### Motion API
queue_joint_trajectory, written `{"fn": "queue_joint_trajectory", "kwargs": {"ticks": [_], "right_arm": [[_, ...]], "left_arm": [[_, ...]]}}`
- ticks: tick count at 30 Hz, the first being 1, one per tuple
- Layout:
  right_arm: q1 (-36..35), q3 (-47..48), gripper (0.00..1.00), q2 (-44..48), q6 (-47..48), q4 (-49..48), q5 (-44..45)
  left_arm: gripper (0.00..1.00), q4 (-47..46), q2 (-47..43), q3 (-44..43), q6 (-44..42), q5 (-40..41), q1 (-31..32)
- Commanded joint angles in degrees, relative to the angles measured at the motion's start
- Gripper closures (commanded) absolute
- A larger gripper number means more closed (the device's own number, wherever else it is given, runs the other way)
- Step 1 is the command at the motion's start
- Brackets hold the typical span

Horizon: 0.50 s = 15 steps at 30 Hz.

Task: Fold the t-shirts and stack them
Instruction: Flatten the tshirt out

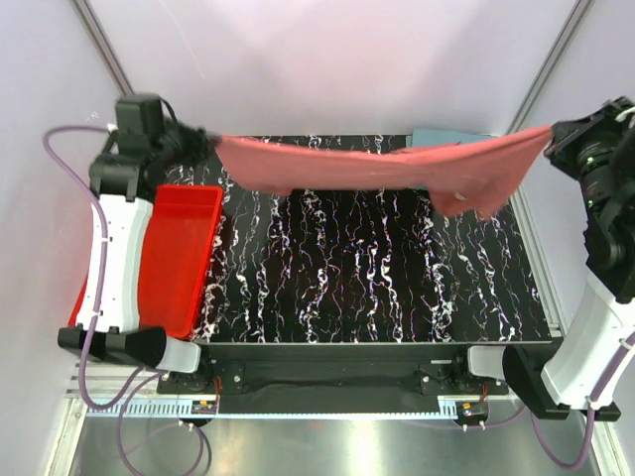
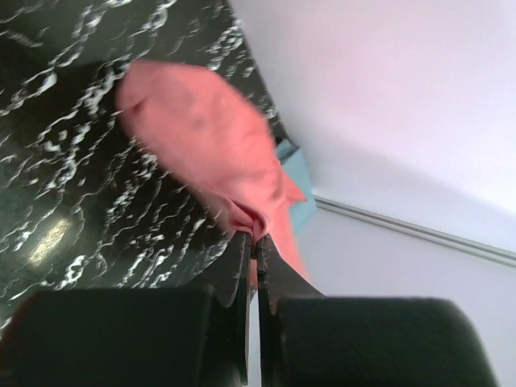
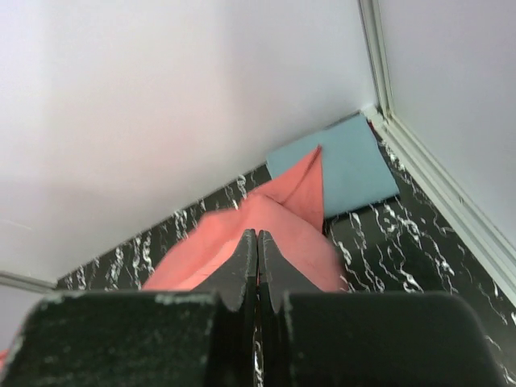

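Jaws of left gripper (image 2: 256, 235) and right gripper (image 3: 257, 234) clamped on pink shirt (image 1: 337, 164), taut across upper frame; lower evenly, hold tension.

High rear overview, close wrist views, shared t-shirt (image 1: 347, 167)

On my left side, a red rectangular plastic tray (image 1: 184, 263) with raised walls lies lengthwise on the left part of the glossy black table (image 1: 377, 278), whose top is veined with white like marble. The tray's long outer wall runs beside the table's left edge. Plain pale walls (image 1: 327, 59) close in the table at the back and at both sides, with slim metal struts (image 1: 102, 45) rising at the back corners. Below the near edge runs a pale slotted strip (image 1: 327, 412), perhaps a cable channel; it is too small to tell.
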State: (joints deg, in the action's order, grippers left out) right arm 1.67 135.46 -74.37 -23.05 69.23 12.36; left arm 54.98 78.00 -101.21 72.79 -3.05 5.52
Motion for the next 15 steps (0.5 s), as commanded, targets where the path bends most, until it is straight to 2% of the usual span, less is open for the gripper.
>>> {"fn": "queue_joint_trajectory", "kwargs": {"ticks": [1,3,5,7,9,10,11,12,15], "right_arm": [[0.17,7.40,1.00,-4.61,0.63,-7.36,3.72],[0.17,16.53,1.00,-8.14,0.46,-5.43,3.64],[0.17,18.35,1.00,-9.83,-0.15,-4.90,2.15],[0.17,12.84,1.00,-6.43,-1.03,-4.98,1.53],[0.17,4.42,1.00,-2.03,-1.73,-9.25,1.88],[0.17,-2.67,1.00,1.12,-2.17,-11.12,1.97],[0.17,-3.96,1.00,1.33,-2.35,-12.01,1.88],[0.17,-3.54,1.00,0.46,-2.79,-11.75,1.62],[0.17,6.18,1.00,-4.90,-2.62,-9.30,0.30]], "left_arm": [[1.00,-7.00,4.43,-15.04,-2.14,-2.57,-1.91],[1.00,-4.37,9.44,-24.77,-0.90,-4.93,-2.00],[1.00,-3.13,7.98,-25.36,-1.34,-4.78,0.01],[1.00,-3.91,2.63,-14.50,-0.56,-2.41,-0.50],[1.00,-10.20,-3.43,-4.48,1.90,-2.57,-5.40],[1.00,-9.29,-1.72,-6.35,3.65,-4.66,-7.61],[1.00,-8.76,1.34,-9.41,4.11,-7.12,-8.93],[1.00,-10.66,6.15,-11.97,4.54,-11.24,-9.47],[1.00,-12.44,10.68,-20.77,6.66,-13.74,-8.43]]}}
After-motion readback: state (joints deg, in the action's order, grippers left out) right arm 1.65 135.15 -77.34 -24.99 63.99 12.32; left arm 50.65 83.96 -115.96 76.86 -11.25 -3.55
